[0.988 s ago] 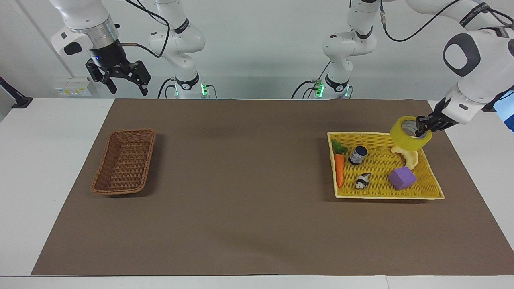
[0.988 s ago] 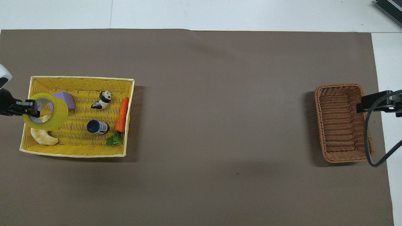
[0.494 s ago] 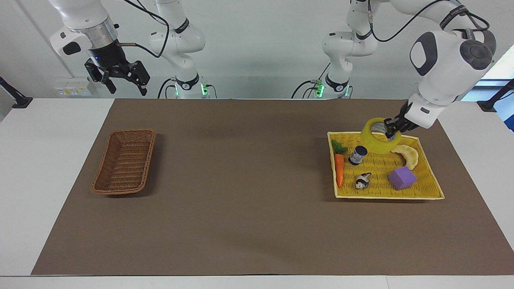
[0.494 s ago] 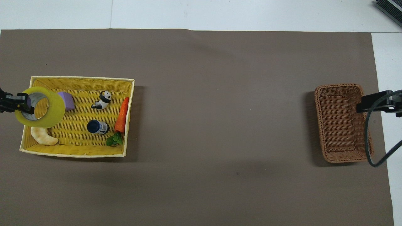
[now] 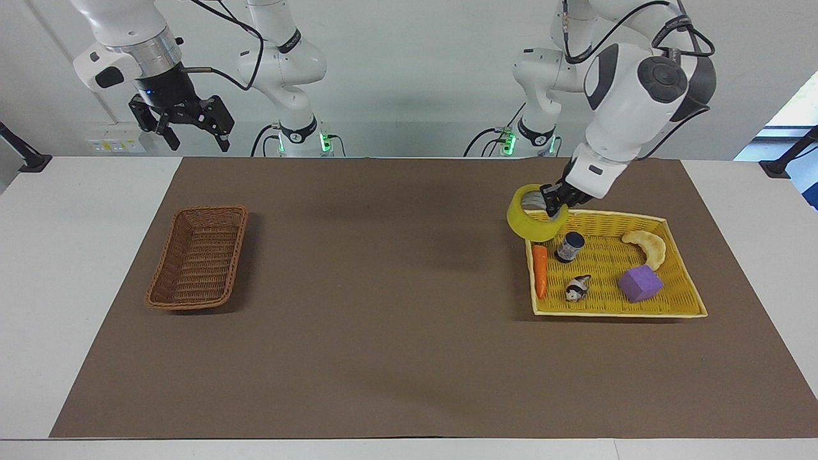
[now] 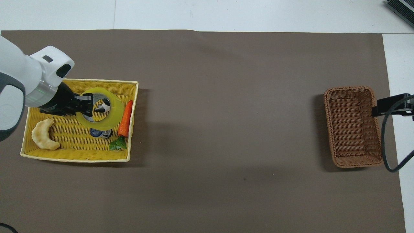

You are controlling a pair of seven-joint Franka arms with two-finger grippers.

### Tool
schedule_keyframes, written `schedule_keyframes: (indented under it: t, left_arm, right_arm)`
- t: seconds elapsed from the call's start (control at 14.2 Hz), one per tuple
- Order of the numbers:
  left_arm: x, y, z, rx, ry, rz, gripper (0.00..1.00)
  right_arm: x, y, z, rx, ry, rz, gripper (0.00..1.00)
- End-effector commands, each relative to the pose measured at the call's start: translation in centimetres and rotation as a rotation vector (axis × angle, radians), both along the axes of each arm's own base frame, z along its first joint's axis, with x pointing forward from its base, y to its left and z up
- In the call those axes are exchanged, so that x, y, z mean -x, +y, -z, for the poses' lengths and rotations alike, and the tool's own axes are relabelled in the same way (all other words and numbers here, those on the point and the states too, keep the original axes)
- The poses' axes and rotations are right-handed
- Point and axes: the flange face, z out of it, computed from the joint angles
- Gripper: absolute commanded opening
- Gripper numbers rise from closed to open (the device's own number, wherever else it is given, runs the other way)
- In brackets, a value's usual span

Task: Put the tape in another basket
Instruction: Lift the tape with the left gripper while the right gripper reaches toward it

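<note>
The yellow roll of tape (image 5: 529, 223) hangs in my left gripper (image 5: 553, 199), which is shut on its wall. It is up in the air over the edge of the yellow woven tray (image 5: 613, 314) that faces the table's middle. In the overhead view the tape (image 6: 116, 113) covers part of the tray (image 6: 74, 159), with my left gripper (image 6: 86, 106) at its hole. The small brown wicker basket (image 5: 165, 255) sits empty toward the right arm's end; it also shows in the overhead view (image 6: 327, 123). My right gripper (image 5: 192, 124) waits open, high above the table's edge by that basket.
In the tray lie a carrot (image 5: 540, 271), a small dark bottle (image 5: 569, 246), a panda figure (image 5: 577, 289), a purple cube (image 5: 639, 283) and a croissant (image 5: 648, 246). A brown mat (image 5: 383, 319) covers the table between tray and basket.
My left gripper has carried the tape from over the tray's outer end across the tray toward the table's middle. My right gripper has stayed in place.
</note>
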Motion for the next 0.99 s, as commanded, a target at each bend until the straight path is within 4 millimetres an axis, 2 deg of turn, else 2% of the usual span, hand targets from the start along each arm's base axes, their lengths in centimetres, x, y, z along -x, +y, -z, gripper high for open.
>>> schedule_keyframes:
  t: [0.0, 0.07, 0.14, 0.28, 0.35, 0.49, 0.56, 0.64, 0.78, 0.92]
  left_arm:
    - [1.3, -4.3, -1.2, 0.034, -0.032, -0.039, 0.0]
    - [2.1, -6.0, -1.4, 0.037, -0.033, -0.045, 0.0]
    - [2.7, -7.6, -1.5, 0.043, -0.039, -0.042, 0.0]
    - [4.5, -11.0, -2.2, 0.057, -0.051, -0.029, 0.0]
    - [5.4, -12.6, -2.5, 0.058, -0.049, -0.041, 0.0]
    - [7.0, -15.3, -2.7, 0.054, -0.045, -0.064, 0.0]
    - [7.5, -16.5, -2.5, 0.045, -0.042, -0.068, 0.0]
    - [7.6, -16.8, -2.2, 0.041, -0.038, -0.077, 0.0]
    - [8.9, -18.8, -1.7, 0.023, -0.036, -0.07, 0.0]
    - [9.0, -20.5, 0.3, -0.007, -0.022, -0.075, 0.0]
  right_arm:
    - [-0.1, 0.1, 0.2, 0.001, -0.016, -0.031, 1.0]
    - [-0.4, 0.6, 0.6, -0.01, -0.019, -0.038, 1.0]
    - [-0.8, 1.6, 1.7, -0.014, -0.007, -0.054, 1.0]
    - [-1.2, 5.3, 3.4, -0.02, -0.011, -0.111, 1.0]
    - [-1.4, 6.1, 3.7, -0.057, -0.017, -0.1, 1.0]
    - [-1.7, 7.9, 5.8, -0.168, -0.008, -0.085, 1.0]
    - [-1.7, 9.5, 6.3, -0.181, -0.012, -0.106, 1.0]
    - [-1.5, 11.5, 6.8, -0.187, -0.006, -0.137, 1.0]
    - [-1.3, 13.4, 8.7, -0.252, 0.02, -0.143, 1.0]
    - [-1.2, 14.9, 10.2, -0.314, 0.017, -0.138, 1.0]
